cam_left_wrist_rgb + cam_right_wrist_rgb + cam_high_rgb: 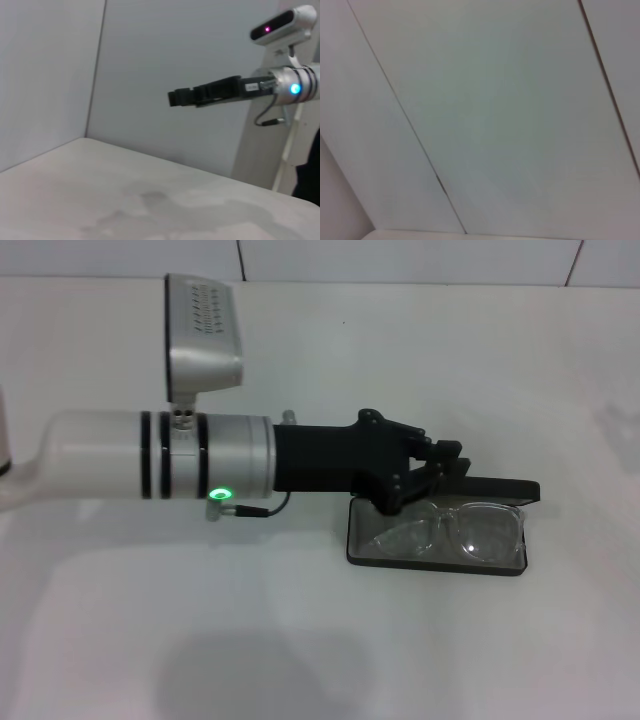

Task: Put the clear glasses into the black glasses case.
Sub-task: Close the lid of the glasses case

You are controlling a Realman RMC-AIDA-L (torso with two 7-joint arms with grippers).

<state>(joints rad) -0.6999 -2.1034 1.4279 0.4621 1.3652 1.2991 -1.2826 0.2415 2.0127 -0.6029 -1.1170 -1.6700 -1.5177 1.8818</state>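
Observation:
The black glasses case (436, 562) lies open on the white table, right of centre in the head view, with its lid (505, 488) raised along the far side. The clear glasses (470, 530) lie inside it on the grey lining, lenses toward the right end. My left gripper (445, 465) reaches in from the left and hovers over the case's far-left corner, close to the lid's left end. My right gripper (176, 97) shows only in the left wrist view, held high in the air away from the table.
The white table (300, 640) spreads around the case on all sides. A pale wall (400, 260) with dark seams runs along the table's far edge. The left arm's silver forearm (150, 455) and its camera housing (203, 335) span the left half of the head view.

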